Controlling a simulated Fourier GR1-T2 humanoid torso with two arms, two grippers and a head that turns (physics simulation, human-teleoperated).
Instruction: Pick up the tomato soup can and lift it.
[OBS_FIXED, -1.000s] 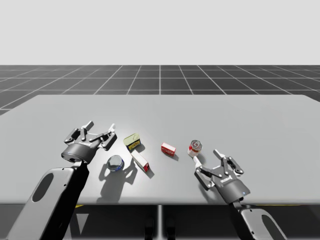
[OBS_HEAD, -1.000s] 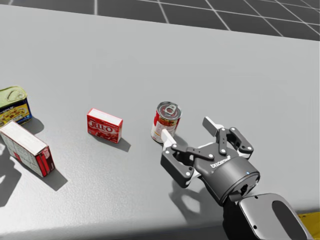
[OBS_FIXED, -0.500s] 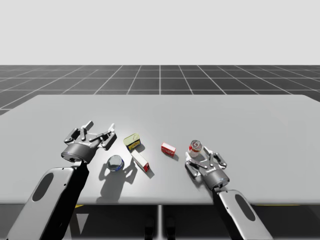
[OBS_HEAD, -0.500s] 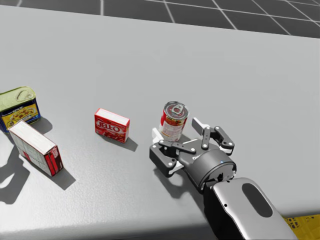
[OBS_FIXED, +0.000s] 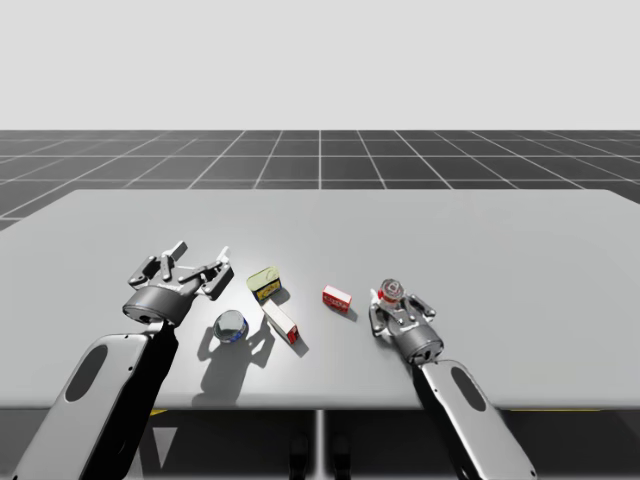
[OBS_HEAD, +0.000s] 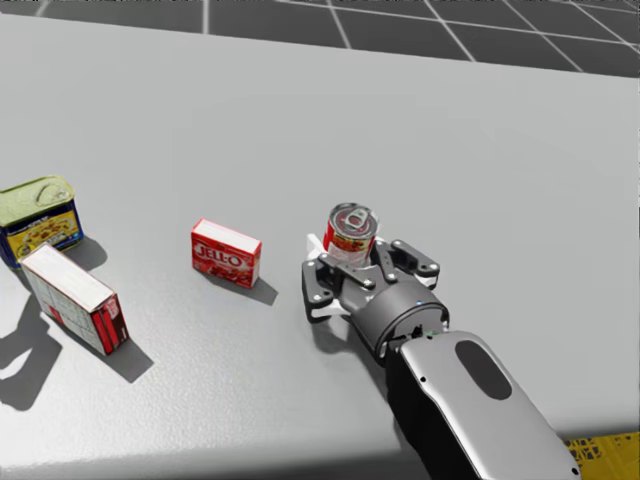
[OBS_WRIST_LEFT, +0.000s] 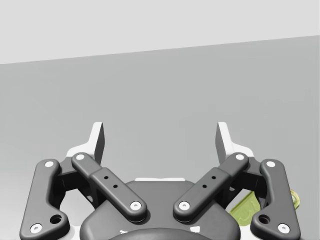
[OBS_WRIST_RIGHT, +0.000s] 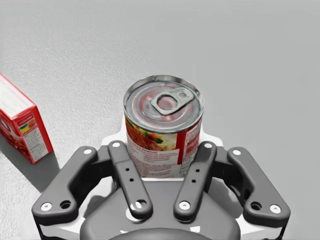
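Observation:
The tomato soup can (OBS_FIXED: 391, 291) (OBS_HEAD: 350, 231) (OBS_WRIST_RIGHT: 164, 125), red and white with a pull-tab lid, stands upright on the grey table (OBS_FIXED: 500, 230). My right gripper (OBS_FIXED: 394, 306) (OBS_HEAD: 350, 257) (OBS_WRIST_RIGHT: 164, 142) is low at its near side. Its fingers (OBS_WRIST_RIGHT: 120, 150) press the can's lower body from both sides, so it is shut on the can. My left gripper (OBS_FIXED: 203, 253) (OBS_WRIST_LEFT: 161, 140) hovers open at the table's left, with nothing between its fingers.
Left of the can lies a small red box (OBS_FIXED: 337, 298) (OBS_HEAD: 226, 253). Further left are a green-topped tin (OBS_FIXED: 264, 283) (OBS_HEAD: 38, 208), a long white and red box (OBS_FIXED: 281, 322) (OBS_HEAD: 70, 297) and a round silver can (OBS_FIXED: 230, 326).
My right gripper has moved forward and left to the can and its fingers have shut around it. My head has turned slightly. The left arm has not moved.

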